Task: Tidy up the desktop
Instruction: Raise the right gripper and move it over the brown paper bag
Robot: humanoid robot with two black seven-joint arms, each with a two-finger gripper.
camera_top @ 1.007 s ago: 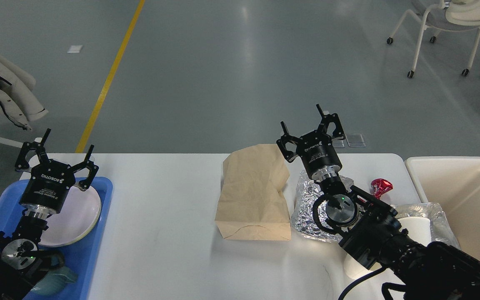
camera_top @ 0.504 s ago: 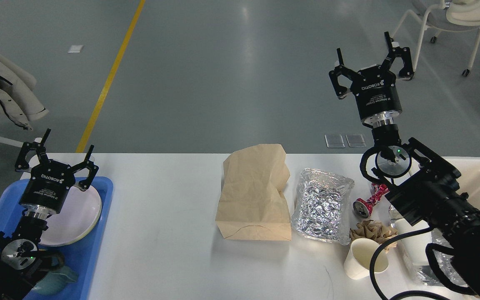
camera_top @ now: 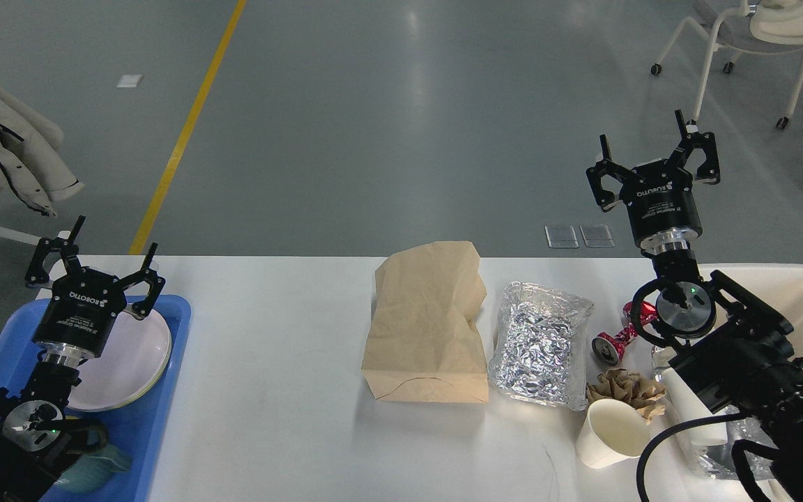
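Note:
The white desktop [camera_top: 276, 390] carries a brown paper bag [camera_top: 428, 324] lying flat at the middle, a crumpled silver foil bag [camera_top: 541, 345] right of it, a crushed red can [camera_top: 617, 338], a brown paper wad [camera_top: 624, 390] and a tipped white paper cup [camera_top: 607, 436]. My right gripper [camera_top: 649, 150] is open and empty, raised above the desktop's far right corner. My left gripper [camera_top: 91, 247] is open and empty, held above the blue tray [camera_top: 164, 425] at the left.
The blue tray holds a white plate [camera_top: 133, 352] and a grey-green item [camera_top: 98, 464]. A cream bin [camera_top: 802, 307] stands at the right edge. Another white cup and foil lie partly hidden under my right arm [camera_top: 729, 348]. A wheeled chair [camera_top: 750, 42] stands far back right.
My right gripper rose from over the paper bag and foil bag and swung right to the bin side, then sank slightly. It uncovered the can, paper wad and cup. The left arm stayed still.

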